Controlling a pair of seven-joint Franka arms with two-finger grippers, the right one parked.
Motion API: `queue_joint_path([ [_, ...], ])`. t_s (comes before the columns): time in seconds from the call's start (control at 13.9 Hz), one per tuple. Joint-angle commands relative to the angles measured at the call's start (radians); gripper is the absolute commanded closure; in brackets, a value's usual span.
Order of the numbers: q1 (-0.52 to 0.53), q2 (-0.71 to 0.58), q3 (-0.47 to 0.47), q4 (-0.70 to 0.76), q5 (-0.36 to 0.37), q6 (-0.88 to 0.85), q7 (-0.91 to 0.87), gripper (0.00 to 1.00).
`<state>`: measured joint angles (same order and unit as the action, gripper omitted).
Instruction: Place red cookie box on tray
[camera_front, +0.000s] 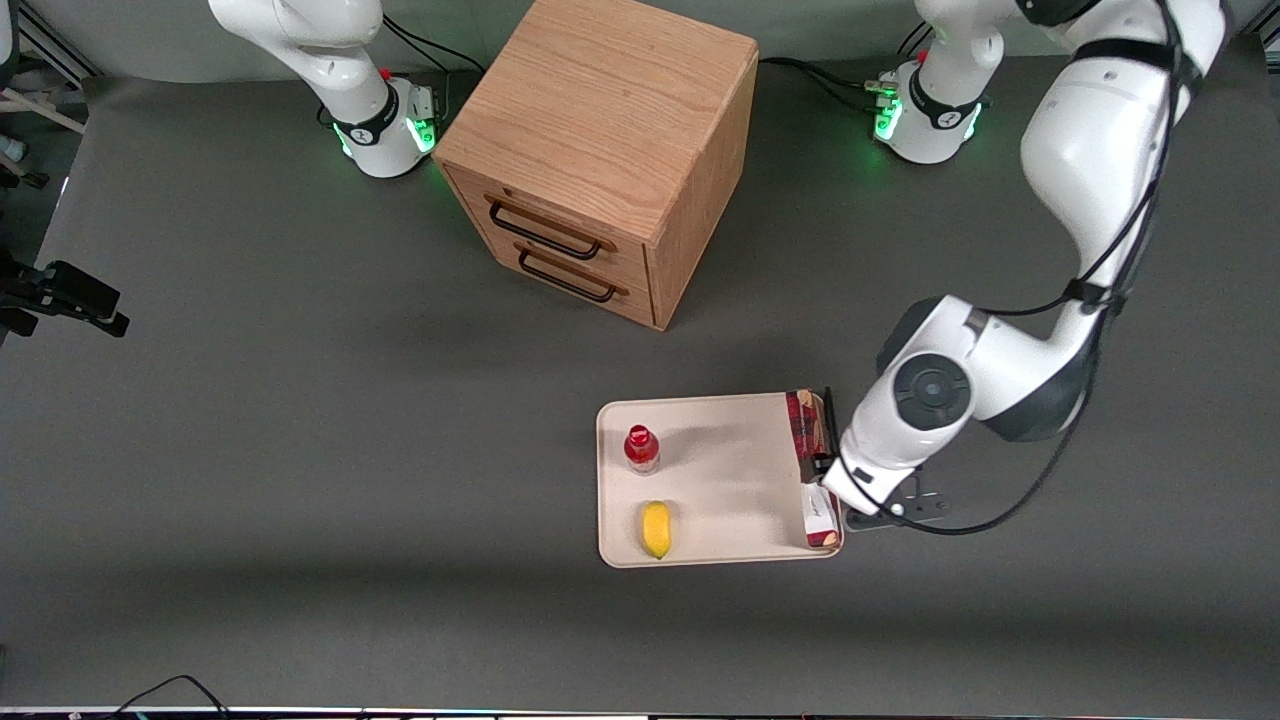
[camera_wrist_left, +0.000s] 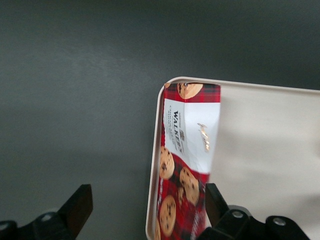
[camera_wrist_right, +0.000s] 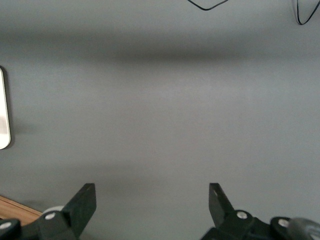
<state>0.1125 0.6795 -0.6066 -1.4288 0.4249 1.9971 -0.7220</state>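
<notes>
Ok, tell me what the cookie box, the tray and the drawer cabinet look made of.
Red cookie box: printed cardboard, slightly glossy, with folded edges; it lies along the tray's edge nearest the working arm. Tray: probably matte cream plastic, judging by its molded rounded corners and low rim. Two-drawer cabinet: light wood or wood veneer with visible grain; its dark handles look like metal. The gripper is open, hanging above the box.

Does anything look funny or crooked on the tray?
Only a little: the long dark-red cardboard cookie box sits hard against the rim of the flat cream-white tray, leaning slightly. The hand hangs open above it.
</notes>
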Motion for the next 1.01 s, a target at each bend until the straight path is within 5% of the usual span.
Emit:
queue_joint_path([
  [0.0,0.027,-0.197,0.051,-0.001,-0.141,-0.209,0.203,0.0],
  [0.36,0.027,-0.504,0.258,-0.012,-0.348,-0.512,0.533,0.0],
  [0.94,0.03,-0.942,0.407,-0.343,-0.423,-0.597,0.696,0.0],
])
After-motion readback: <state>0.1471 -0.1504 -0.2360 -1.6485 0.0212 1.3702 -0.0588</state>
